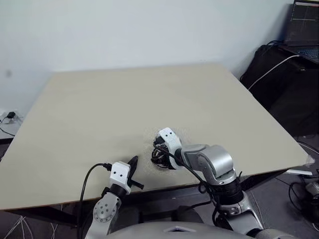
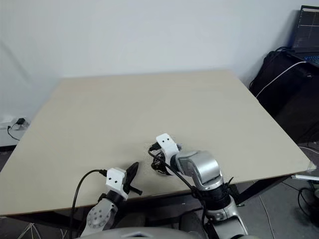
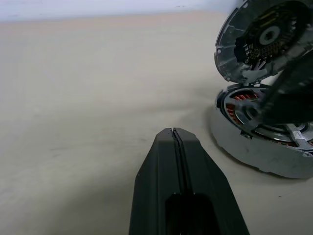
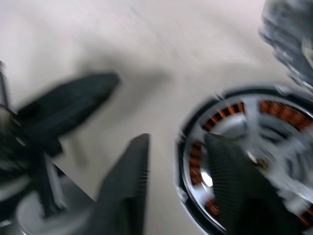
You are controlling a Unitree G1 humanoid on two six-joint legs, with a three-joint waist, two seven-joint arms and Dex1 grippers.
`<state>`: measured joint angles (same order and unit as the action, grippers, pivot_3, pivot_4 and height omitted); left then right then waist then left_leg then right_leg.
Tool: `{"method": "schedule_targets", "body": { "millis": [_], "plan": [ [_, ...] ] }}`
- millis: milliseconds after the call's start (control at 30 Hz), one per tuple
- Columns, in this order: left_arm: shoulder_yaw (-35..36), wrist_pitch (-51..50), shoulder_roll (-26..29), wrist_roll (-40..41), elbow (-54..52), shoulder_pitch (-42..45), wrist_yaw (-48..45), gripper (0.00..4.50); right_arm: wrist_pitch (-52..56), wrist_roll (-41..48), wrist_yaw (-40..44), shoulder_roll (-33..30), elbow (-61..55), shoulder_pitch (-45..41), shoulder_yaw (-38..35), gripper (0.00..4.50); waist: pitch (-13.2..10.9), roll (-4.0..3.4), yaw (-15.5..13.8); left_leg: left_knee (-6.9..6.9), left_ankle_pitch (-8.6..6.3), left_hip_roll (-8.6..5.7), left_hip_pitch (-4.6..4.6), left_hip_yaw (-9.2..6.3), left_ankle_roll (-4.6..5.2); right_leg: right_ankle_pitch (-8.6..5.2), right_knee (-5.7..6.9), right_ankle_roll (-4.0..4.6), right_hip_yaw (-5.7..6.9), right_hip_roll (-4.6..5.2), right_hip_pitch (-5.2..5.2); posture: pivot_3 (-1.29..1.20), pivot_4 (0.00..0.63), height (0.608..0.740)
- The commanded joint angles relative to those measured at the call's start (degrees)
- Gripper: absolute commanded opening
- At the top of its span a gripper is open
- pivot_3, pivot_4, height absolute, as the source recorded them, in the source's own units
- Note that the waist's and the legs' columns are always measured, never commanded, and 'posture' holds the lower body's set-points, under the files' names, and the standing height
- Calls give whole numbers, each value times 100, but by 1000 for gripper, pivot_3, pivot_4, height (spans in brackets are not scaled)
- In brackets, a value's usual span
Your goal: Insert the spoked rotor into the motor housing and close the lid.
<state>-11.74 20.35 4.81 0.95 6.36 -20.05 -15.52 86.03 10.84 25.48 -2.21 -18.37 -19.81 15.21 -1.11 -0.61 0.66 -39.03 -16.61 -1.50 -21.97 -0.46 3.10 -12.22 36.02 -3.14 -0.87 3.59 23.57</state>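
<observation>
- The motor housing (image 3: 264, 142) sits near the front edge of the beige tabletop (image 1: 149, 99), spoked rotor (image 4: 254, 142) seated inside, lid (image 3: 264, 39) tilted up beside it.
- The right gripper (image 4: 176, 147) spreads its fingers, empty, one over the rotor.
- The left gripper (image 3: 174, 134) rests closed, empty, nearby.
- A white wall (image 1: 124, 30) and black bag (image 1: 279, 74) stand behind.

Bare table (image 1: 124, 99) all round; motor housing (image 3: 264, 142) and raised lid (image 3: 261, 39) beside right end effector (image 4: 176, 161)

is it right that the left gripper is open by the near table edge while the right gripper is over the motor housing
Not quite: the left gripper is shut, its fingers pressed together in the left wrist view. It is by the near table edge, and the right gripper is over the motor housing.
</observation>
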Motion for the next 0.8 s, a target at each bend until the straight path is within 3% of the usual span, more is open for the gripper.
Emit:
{"method": "schedule_targets", "body": {
  "millis": [33, 133, 233, 367, 533, 800],
  "plan": [
    [9, 111, 5, 46, -95, 55, -43, 0, -305, 264, 36, -36, -202, -222, -35, 2808, 0, 0, 0, 0, 0, -1, 0, 0, 0, 0, 0, 0, 0, 1, 0, 0, 0, 740],
    [-8, 59, 5, 44, -171, 36, -45, 0, -1032, 374, 567, -1001, -588, -344, 718, 2808, -1, 1, -5, -2, 0, -5, -1, 1, 2, 1, -5, -2, 0, 5, -3, 0, 0, 740],
    [-22, 5, -9, 39, -236, 37, -45, 0, -2247, 40, 1268, -2399, -806, -422, 1686, 2808, -2, 2, -5, -4, -2, -7, -1, 1, 6, -1, -11, -5, 3, 11, -6, 0, 0, 740],
    [-85, -144, -55, 21, -456, -2, -20, 0, -3600, -360, 1993, -3589, -756, -474, 2272, 2808, -8, 8, -2, -4, -1, -3, 0, 2, 7, -23, -9, -31, 7, 3, -6, 0, 0, 740],
    [-138, -269, -101, 20, -592, -21, 11, 0, -5157, -1140, 2582, -4301, -297, -647, 2619, 2808, -14, 18, -7, -6, 0, 3, 8, 4, 7, -25, -8, -33, 5, -5, -17, 0, 0, 740],
    [-127, -296, -103, 62, -540, 38, 33, 0, -7300, -2418, 3365, -4557, 571, -984, 3001, 2808, -19, 26, -41, -12, 1, 1, 9, 5, 9, -22, -8, -35, 3, -4, -20, 0, 0, 740]
  ]
}}
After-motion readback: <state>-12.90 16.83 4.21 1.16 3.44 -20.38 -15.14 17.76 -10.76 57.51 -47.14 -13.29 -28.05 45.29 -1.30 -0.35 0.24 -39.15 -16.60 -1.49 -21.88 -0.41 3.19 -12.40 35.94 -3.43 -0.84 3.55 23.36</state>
